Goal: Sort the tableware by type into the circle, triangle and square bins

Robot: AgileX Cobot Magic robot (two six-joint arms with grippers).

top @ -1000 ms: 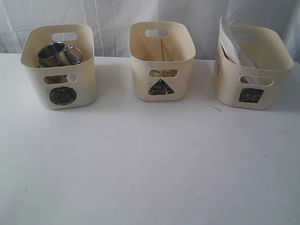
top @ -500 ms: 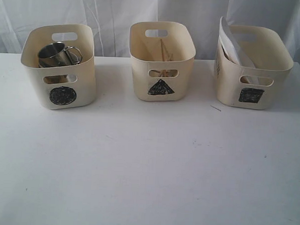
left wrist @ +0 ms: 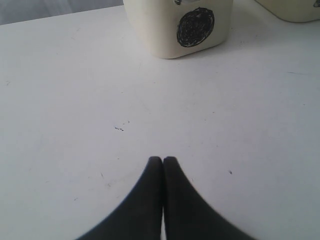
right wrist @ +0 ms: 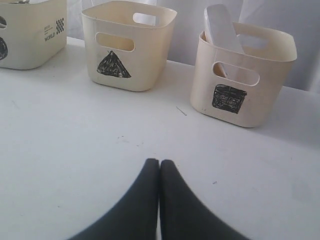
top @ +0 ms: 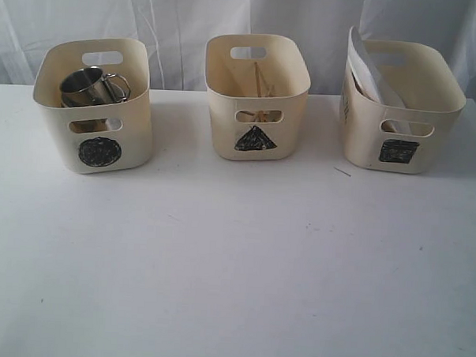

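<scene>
Three cream bins stand in a row at the back of the white table. The circle bin (top: 95,109) on the left holds a steel mug (top: 88,86). Wooden chopsticks (top: 262,85) lean inside the triangle bin (top: 257,96) in the middle. On the right, the square bin (top: 401,106) carries the white plate (top: 367,69) standing on edge. Neither arm shows in the exterior view. My left gripper (left wrist: 163,160) is shut and empty above bare table, short of the circle bin (left wrist: 180,27). My right gripper (right wrist: 159,162) is likewise shut on nothing, facing the triangle bin (right wrist: 127,45) and square bin (right wrist: 242,75).
White curtains hang behind the bins. A thin splinter (top: 342,171) lies on the table (top: 234,265) in front of the square bin. The table's front half carries only small specks.
</scene>
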